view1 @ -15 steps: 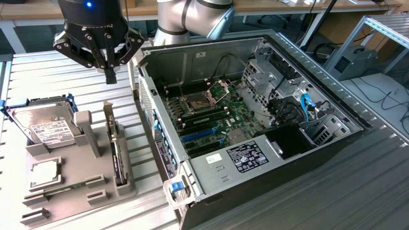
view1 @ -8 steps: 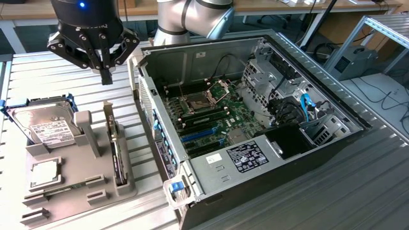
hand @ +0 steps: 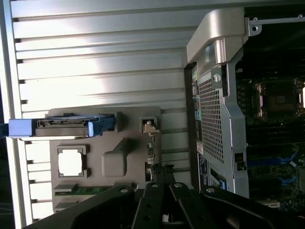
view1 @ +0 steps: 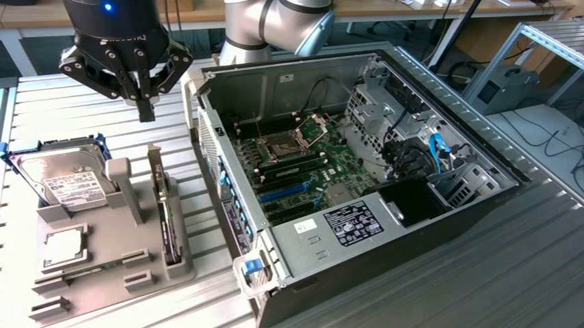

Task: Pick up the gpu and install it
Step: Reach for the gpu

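on the slatted metal table (view1: pixel 46 113), the gpu (view1: pixel 165 205) stands on edge in a grey holder (view1: pixel 100 281) at the exterior view's left of the open computer case (view1: pixel 283 263), top edge seemingly offered for grasping, below the empty, closed gripper (view1: pixel 146 115).

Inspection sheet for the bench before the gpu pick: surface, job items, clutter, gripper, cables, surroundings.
Surface: slatted metal table with grey fixture tray on it.
Job's things: gpu standing on edge in the tray; open computer case beside the tray.
Clutter: hard drive and processor chip in the tray.
Grippers: gripper shut, holding nothing, above the table near the tray.
Cables: blue cables inside the case; black cables on the floor.
Surroundings: benches, metal frame.
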Robot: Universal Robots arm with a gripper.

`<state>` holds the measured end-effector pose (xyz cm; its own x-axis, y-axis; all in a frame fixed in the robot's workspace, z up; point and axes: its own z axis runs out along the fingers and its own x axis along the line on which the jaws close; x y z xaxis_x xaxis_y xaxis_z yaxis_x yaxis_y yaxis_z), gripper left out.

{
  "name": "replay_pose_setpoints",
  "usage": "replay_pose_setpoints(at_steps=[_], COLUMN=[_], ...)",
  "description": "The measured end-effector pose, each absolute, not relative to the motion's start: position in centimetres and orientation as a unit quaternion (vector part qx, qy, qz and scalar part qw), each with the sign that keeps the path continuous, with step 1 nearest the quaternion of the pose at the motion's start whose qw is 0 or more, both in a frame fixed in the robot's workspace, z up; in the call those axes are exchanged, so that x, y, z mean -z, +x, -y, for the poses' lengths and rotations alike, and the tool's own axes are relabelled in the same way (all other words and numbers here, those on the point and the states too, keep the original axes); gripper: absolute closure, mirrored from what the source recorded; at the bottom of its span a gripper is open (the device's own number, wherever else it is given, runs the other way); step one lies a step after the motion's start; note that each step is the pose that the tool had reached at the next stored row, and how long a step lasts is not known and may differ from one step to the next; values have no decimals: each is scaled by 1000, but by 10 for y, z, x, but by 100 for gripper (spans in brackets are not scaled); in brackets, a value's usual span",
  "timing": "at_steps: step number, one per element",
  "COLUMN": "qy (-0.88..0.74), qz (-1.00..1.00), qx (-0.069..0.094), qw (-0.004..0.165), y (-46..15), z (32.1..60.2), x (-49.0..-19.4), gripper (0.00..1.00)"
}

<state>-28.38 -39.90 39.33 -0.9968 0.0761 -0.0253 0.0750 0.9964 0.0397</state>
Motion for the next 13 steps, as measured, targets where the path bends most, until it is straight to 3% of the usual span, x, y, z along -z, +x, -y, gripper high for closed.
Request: replay_pose_setpoints(at_steps=[13], qy=[38], qz=[-999], qx=[-19], qw=[13], y=[-284], z=[404], x=[-393], gripper=[89])
